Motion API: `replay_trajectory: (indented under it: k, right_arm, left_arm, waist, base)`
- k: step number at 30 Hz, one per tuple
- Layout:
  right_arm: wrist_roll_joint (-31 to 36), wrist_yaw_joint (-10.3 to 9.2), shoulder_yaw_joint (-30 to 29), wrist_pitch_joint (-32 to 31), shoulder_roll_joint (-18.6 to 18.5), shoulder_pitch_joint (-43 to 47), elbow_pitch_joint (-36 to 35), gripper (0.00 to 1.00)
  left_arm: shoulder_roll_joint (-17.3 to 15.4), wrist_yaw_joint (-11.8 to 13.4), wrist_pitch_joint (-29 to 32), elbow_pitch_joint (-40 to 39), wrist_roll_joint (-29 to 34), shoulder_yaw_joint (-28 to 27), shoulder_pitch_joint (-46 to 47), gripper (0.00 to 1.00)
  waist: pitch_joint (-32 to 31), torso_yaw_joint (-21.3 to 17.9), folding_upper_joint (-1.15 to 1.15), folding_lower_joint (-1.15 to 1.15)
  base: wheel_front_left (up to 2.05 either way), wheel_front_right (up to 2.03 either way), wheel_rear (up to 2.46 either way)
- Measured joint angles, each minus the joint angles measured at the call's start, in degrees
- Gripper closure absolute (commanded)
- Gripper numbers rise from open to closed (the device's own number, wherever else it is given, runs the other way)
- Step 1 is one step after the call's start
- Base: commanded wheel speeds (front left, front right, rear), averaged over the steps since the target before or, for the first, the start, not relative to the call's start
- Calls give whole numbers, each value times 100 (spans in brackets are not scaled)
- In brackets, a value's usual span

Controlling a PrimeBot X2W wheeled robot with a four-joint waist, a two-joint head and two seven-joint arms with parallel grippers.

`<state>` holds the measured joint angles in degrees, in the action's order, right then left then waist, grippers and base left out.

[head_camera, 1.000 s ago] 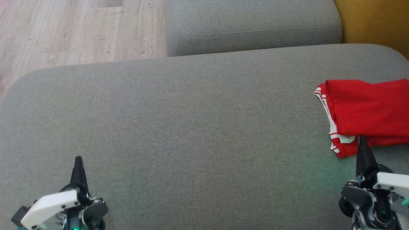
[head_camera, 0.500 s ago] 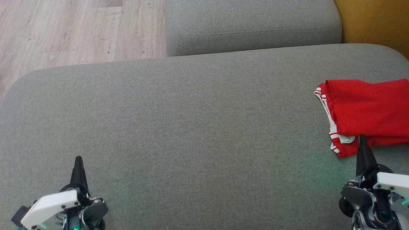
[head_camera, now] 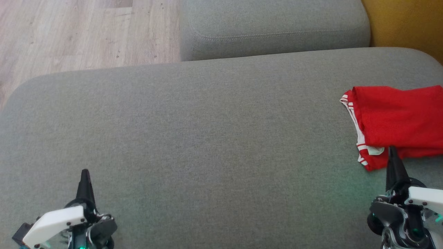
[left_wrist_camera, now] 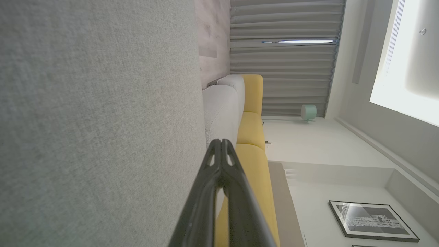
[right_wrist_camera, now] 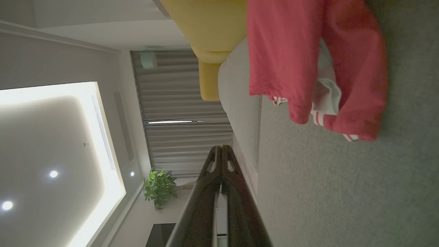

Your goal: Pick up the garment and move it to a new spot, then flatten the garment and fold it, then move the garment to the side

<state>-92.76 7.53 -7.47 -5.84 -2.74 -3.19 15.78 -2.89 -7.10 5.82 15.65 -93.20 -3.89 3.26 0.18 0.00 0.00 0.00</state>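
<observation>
Lay on grey fabric sofa (head_camera: pixel 207 138): soft, light red white-trimmed garment (head_camera: pixel 398 114). Probably best pinched at hem (head_camera: pixel 360 147). Closed, empty: left hand (head_camera: pixel 84 172), right hand (head_camera: pixel 391 149).

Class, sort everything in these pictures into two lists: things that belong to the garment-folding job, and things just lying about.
Belongs to the job: red garment; grey seat under it; left gripper and right gripper, jaws shut, holding nothing.

Just lying about: yellow sofa; wooden floor; potted plant; framed picture; curtains.
</observation>
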Motion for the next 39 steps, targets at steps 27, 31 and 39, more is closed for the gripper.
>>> replay_trajectory:
  k: [27, 31, 39]
  right_arm:
    - [9, 0, -9, -25, 5, 0, 1, 100]
    - [9, 0, -10, -25, 5, 0, 1, 100]
    - [9, 0, -12, -26, 7, 0, 1, 100]
  left_arm:
    - [7, 0, 23, 0, 25, -8, 0, 100]
    - [8, 0, 23, 0, 25, -9, 0, 100]
    - [9, 0, 23, 0, 25, -11, 0, 100]
  waist:
    - [0, 0, 0, 0]
    - [0, 0, 0, 0]
    - [0, 0, 0, 0]
  base:
    - [0, 0, 0]
    - [0, 0, 0]
    - [0, 0, 0]
